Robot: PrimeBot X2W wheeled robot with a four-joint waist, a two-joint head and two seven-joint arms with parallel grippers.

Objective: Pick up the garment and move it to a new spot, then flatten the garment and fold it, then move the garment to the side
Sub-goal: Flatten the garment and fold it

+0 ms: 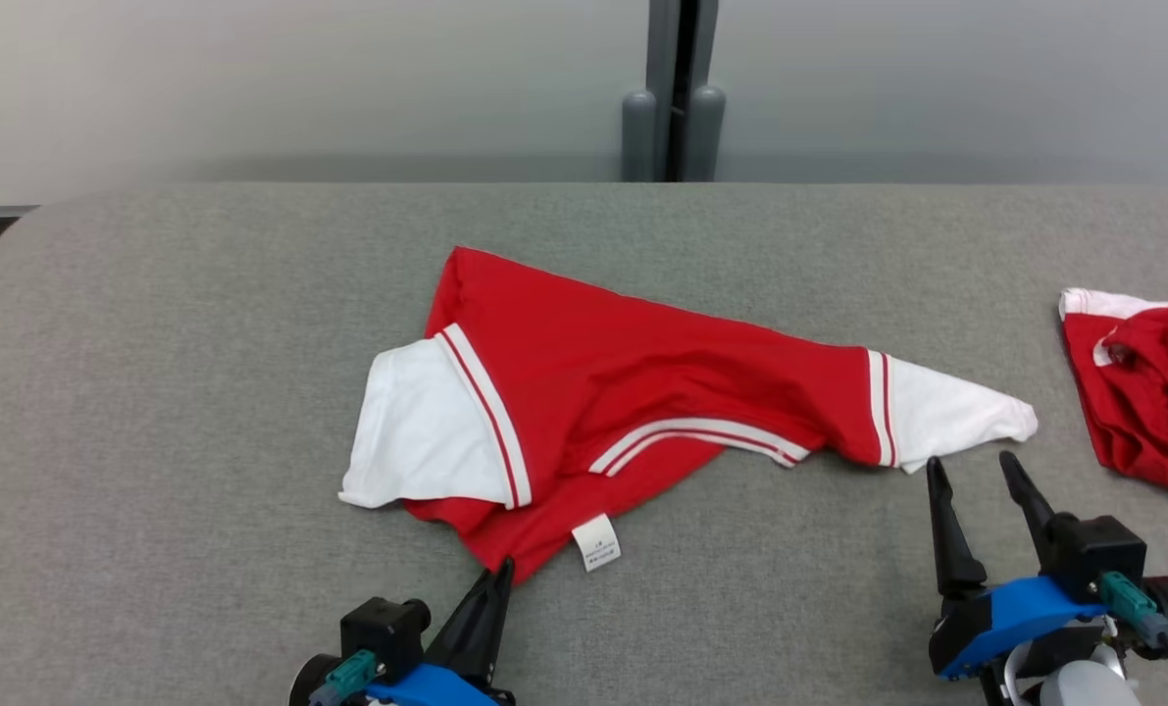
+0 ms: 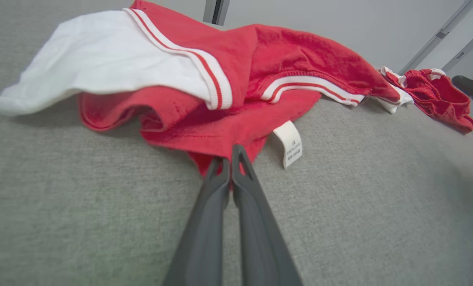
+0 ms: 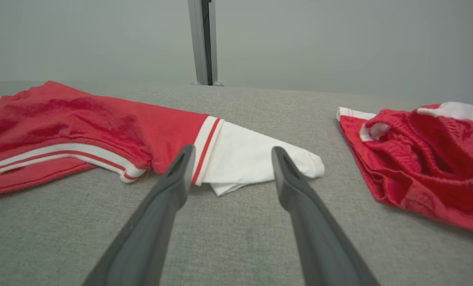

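While scanning table (image 1: 152, 392), found garment (image 1: 642, 382) rumpled at centre, bare surface all round. Clamped left gripper (image 1: 502, 571) on near hem (image 1: 534, 551); held right gripper (image 1: 971, 461) spread beside white sleeve (image 1: 946, 417). Noted second garment (image 1: 1142, 392) at right edge.

The table (image 1: 152, 392) before me has a grey woven cover, flat and unmarked, and its far left corner is rounded. Two items lie directly on it.

Item one: a red shirt (image 1: 642, 382) near the middle, rumpled and only partly spread. Its left sleeve (image 1: 417, 431) and right sleeve (image 1: 946, 412), both white, rest on the cover. A white label (image 1: 596, 542) at the near hem lies on the cover.

Item two: a crumpled pile of red clothing (image 1: 1147, 392) with white trim, at my far right. Bare cover separates it from the shirt.
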